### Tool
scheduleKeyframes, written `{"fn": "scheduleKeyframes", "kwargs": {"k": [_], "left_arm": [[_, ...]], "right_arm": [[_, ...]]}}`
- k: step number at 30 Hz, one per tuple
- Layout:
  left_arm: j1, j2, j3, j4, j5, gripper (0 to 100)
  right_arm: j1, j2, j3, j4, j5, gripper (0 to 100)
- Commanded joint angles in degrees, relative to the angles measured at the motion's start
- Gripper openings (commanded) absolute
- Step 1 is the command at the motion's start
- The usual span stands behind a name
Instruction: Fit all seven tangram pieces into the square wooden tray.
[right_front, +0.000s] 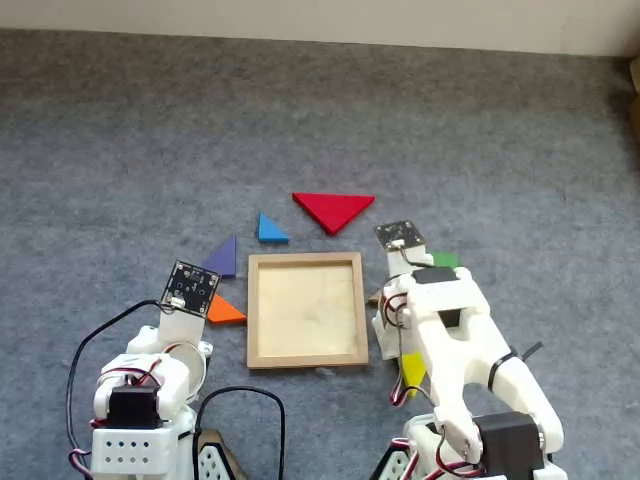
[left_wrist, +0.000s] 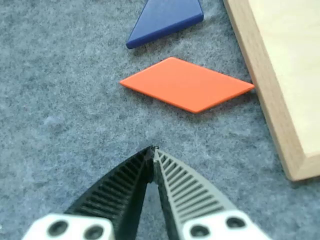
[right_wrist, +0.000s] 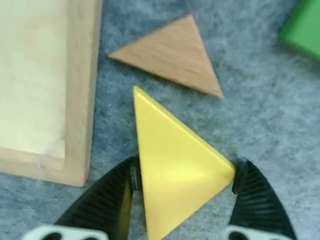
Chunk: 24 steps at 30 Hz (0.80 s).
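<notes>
The square wooden tray lies on the grey carpet with nothing in it. Around it lie a red triangle, a blue triangle, a purple triangle, an orange parallelogram, a green piece and a wooden triangle. My right gripper is beside the tray's right edge, both fingers against the sides of the yellow triangle. My left gripper is shut and holds nothing, a short way before the orange parallelogram, left of the tray.
Grey carpet covers the whole table. A pale wall strip runs along the far edge. Black cables loop near the arm bases at the front. The carpet beyond the red triangle is open.
</notes>
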Motion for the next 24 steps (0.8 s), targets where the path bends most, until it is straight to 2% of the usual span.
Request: {"fn": "scheduleKeyframes", "kwargs": {"k": [1, 11, 19, 21, 24], "left_arm": [[1.0, -1.1, 1.1, 0.3, 0.4, 1], [1.0, -1.1, 1.1, 0.3, 0.4, 1], [1.0, -1.1, 1.1, 0.3, 0.4, 1], [1.0, -1.1, 1.1, 0.3, 0.4, 1], [1.0, -1.1, 1.1, 0.3, 0.4, 1]], "right_arm": [[0.2, -5.4, -1.6, 1.6, -0.4, 19.9], [0.1, -22.6, -2.1, 12.1, -0.2, 19.8], [-0.7, -21.1, -9.3, 17.9, -0.6, 19.8], [-0.5, -20.2, -10.5, 17.8, -3.2, 20.4], [1.2, -18.2, -10.7, 16.8, -6.7, 27.9]]}}
